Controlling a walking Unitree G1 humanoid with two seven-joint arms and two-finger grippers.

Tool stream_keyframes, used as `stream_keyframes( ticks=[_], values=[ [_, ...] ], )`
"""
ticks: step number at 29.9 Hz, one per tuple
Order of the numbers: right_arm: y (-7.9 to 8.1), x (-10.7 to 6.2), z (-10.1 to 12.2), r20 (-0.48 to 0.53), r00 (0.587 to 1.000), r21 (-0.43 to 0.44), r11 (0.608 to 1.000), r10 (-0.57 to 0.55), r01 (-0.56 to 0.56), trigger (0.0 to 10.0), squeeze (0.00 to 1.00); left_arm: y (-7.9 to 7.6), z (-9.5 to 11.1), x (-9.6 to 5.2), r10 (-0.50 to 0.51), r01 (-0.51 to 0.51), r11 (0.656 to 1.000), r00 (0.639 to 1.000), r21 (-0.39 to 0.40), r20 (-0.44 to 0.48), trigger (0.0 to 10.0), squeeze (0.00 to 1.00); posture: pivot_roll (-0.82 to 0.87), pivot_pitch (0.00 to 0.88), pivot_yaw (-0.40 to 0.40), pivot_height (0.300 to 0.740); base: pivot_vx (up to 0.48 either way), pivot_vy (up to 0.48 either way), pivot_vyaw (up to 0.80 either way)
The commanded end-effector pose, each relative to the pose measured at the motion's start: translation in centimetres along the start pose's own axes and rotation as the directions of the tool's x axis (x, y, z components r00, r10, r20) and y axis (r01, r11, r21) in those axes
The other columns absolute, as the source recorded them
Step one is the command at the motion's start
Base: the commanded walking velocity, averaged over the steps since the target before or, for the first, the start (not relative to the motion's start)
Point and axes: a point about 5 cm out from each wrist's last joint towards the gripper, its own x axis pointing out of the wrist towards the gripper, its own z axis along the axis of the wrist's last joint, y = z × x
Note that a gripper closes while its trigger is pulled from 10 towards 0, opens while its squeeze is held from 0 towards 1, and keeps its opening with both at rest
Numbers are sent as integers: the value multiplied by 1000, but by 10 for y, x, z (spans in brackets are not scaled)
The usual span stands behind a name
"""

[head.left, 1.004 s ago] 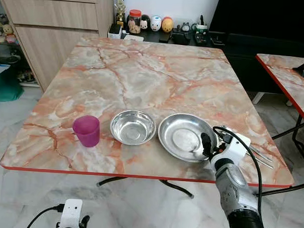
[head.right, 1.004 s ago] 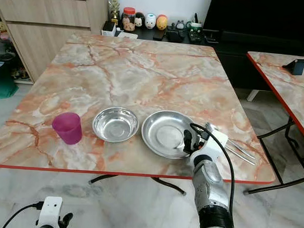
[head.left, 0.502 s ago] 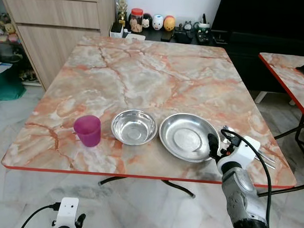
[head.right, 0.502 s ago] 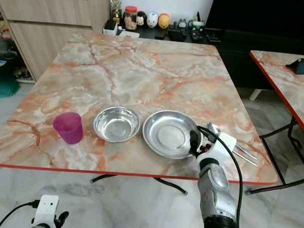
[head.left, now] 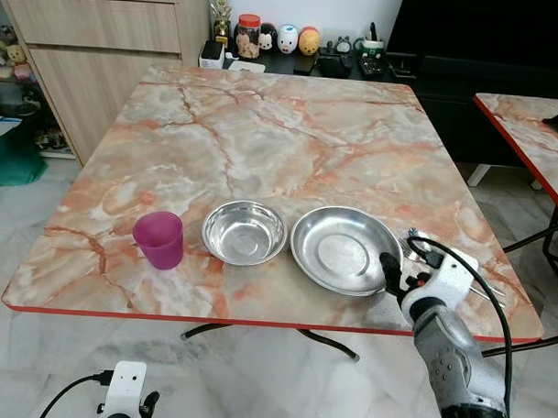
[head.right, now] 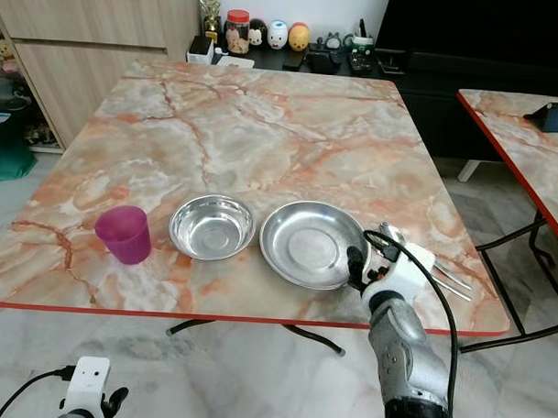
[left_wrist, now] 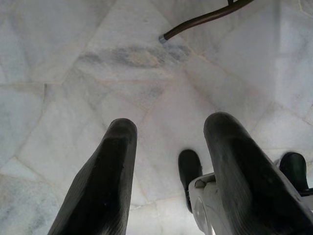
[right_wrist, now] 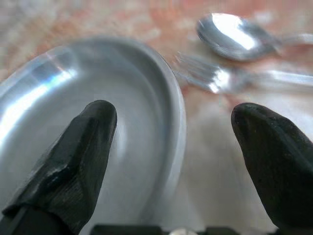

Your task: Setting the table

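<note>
The marble-patterned desk (head.left: 264, 126) carries everything along its near, red-trimmed edge, with a broad bare stretch behind running to the far edge. From the robot's left to right sit a purple cup (head.left: 159, 240), a small steel bowl (head.left: 244, 233) and a wide steel plate (head.left: 344, 250), each close to the next but apart. A spoon (right_wrist: 232, 36) and a fork (right_wrist: 215, 78) lie just beside the plate's right rim, near the desk's right edge.

The right gripper (right_wrist: 171, 147) hovers low over the plate's right rim, its fingers (right_wrist: 78, 156) spread wide and holding nothing; one finger hangs over the plate's basin, the other over bare desk beside the fork. Its arm reaches up from below the near edge at the front right corner.

The left gripper (left_wrist: 168, 166) hangs idle below desk height over the pale tiled floor (left_wrist: 98, 63), fingers apart and empty, with a desk leg (left_wrist: 205, 17) ahead of it.

A second desk (head.right: 529, 144) stands to the right, separated by an open aisle of floor.

Compared with a second ago, the right gripper has shifted rightward, from over the plate's inner right side to straddling its rim, closer to the cutlery. The cup, bowl, plate, spoon and fork have stayed put.
</note>
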Motion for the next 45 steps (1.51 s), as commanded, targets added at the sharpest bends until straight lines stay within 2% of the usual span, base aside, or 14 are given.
stream_keyframes(
  ticks=[1,4,9,16,21,37,43,44,45],
  values=[
    [-3,1,6,18,1000,21,1000,0,0,10000,0,-2,-2,0,-12,12,1000,1000,19,-5,10000,0,2,0,-52,740,0,0,0],
    [1,2,13,40,999,50,998,22,-24,10000,0,-3,-2,0,-13,13,1000,1000,18,-4,10000,0,3,0,-51,740,0,0,0],
    [3,3,11,13,1000,56,998,17,-18,10000,0,-5,-2,0,-18,18,1000,1000,20,-9,10000,0,3,0,-51,740,0,0,0],
    [2,5,-2,-36,999,105,994,-12,15,10000,0,-4,-5,-1,-19,19,1000,1000,24,-19,10000,0,5,0,-50,740,0,0,0],
    [2,7,-6,-67,998,111,994,-4,11,10000,0,-3,-6,-1,-18,19,999,1000,26,-20,10000,0,5,0,-51,740,0,0,0],
    [8,17,-8,-78,997,108,994,11,-3,10000,0,-5,-6,-1,-19,20,999,1000,25,-19,10000,0,10,0,-53,740,0,0,0],
    [6,19,-12,-85,996,104,994,-3,12,10000,0,-6,-6,-1,-22,23,999,1000,26,-18,10000,0,10,0,-53,740,0,0,0],
    [6,20,-13,-88,996,108,994,-6,15,8353,0,-7,-6,-1,-22,23,999,1000,25,-18,10000,0,6,0,-50,740,0,0,0],
    [5,20,-13,-89,996,108,994,-6,15,8353,0,-7,-6,-1,-22,23,999,1000,23,-17,10000,0,7,0,-51,740,0,0,0]
  ],
)
